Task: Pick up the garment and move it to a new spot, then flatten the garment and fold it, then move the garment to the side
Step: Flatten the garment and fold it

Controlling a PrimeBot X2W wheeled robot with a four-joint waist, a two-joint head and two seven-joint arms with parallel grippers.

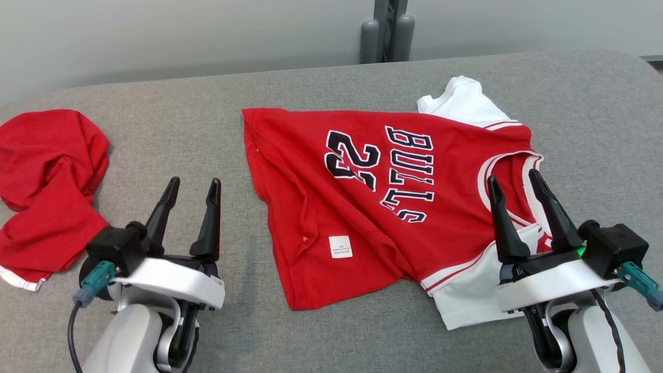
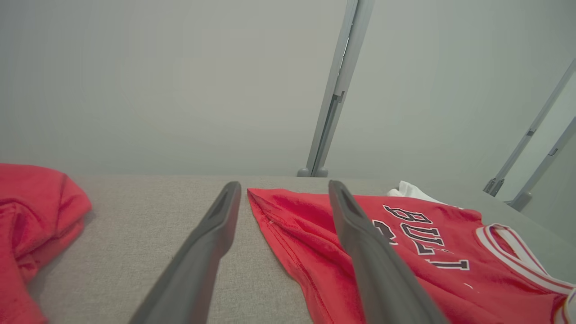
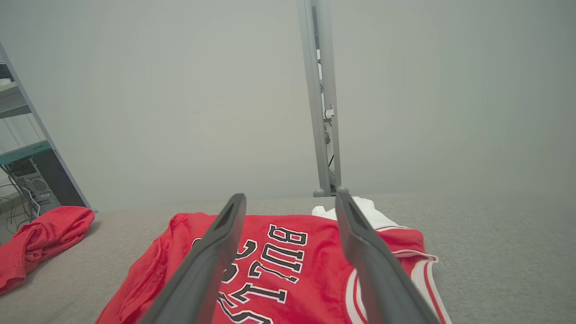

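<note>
A red Bulls jersey with white sleeves, the garment (image 1: 383, 202) (image 2: 405, 252) (image 3: 279, 265), lies spread on the grey table, its collar to the right and its hem folded over at the lower left. My left gripper (image 1: 192, 185) (image 2: 283, 189) stands open left of its hem, touching nothing. My right gripper (image 1: 513, 178) (image 3: 291, 195) hovers open over the collar and near white sleeve, with nothing between its fingers.
A second red garment (image 1: 46, 181) (image 2: 31, 225) (image 3: 40, 234) lies crumpled at the table's left edge. A grey post (image 1: 387, 31) stands behind the table's far edge. Shelving (image 3: 22, 171) stands off to the left.
</note>
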